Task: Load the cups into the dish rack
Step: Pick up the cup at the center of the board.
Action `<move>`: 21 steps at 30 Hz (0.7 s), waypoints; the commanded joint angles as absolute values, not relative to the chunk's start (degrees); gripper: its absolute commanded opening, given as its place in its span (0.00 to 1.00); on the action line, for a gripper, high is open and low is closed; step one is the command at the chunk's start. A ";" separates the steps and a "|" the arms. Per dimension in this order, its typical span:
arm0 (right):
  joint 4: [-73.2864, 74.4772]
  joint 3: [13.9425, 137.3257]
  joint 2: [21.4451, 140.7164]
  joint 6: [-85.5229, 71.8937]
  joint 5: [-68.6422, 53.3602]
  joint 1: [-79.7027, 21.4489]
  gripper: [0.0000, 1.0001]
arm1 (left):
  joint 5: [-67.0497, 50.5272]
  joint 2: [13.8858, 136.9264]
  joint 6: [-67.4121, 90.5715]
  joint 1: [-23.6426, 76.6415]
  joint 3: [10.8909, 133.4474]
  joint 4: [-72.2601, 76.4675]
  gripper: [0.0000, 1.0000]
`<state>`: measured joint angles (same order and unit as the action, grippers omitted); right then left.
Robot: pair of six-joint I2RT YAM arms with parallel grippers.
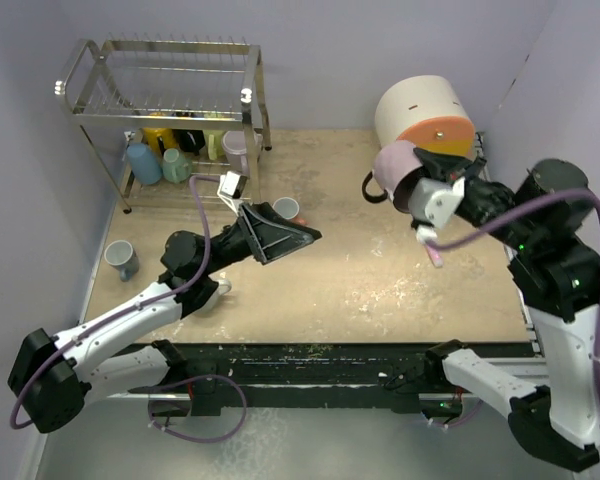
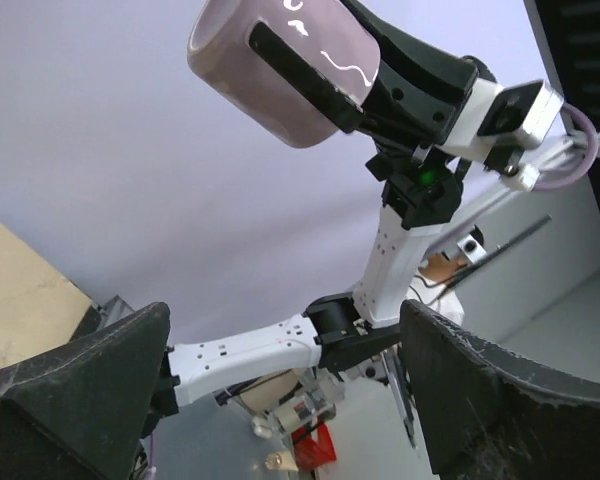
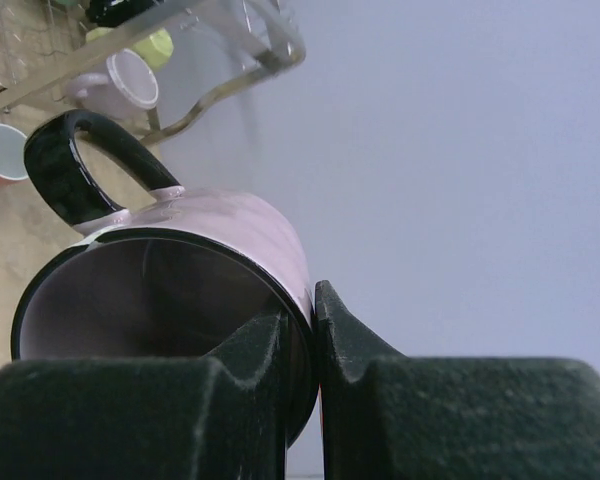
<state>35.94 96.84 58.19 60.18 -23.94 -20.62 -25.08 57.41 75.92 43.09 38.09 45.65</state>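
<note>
My right gripper (image 1: 427, 188) is shut on the rim of a lavender cup (image 1: 396, 176) with a black handle and dark inside, held in the air at the right. One finger is inside the cup (image 3: 230, 235) and one outside. My left gripper (image 1: 298, 238) hangs open and empty over the table's middle, pointing right; in its wrist view the held cup (image 2: 285, 65) shows high above its jaws. The dish rack (image 1: 160, 60) stands at the far left, with several cups on its lower tier (image 1: 175, 165). A salmon cup (image 1: 286, 209) and a blue-grey cup (image 1: 121, 259) sit on the table.
A rounded cream-and-orange box (image 1: 427, 115) stands at the back right, just behind the held cup. A small pink stick (image 1: 435, 252) shows below my right wrist. Walls close in the table at the left, back and right.
</note>
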 commanded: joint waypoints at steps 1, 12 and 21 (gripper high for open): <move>29.01 92.75 54.22 75.29 -34.08 -20.90 0.00 | -35.06 60.48 78.48 42.98 40.96 60.75 0.99; 24.25 83.93 51.61 91.40 -41.95 -21.00 0.00 | -39.87 68.64 81.55 43.60 38.62 68.62 0.99; 23.88 80.33 50.20 100.07 -51.44 -21.14 0.00 | -39.38 76.66 82.53 46.84 40.82 75.51 0.96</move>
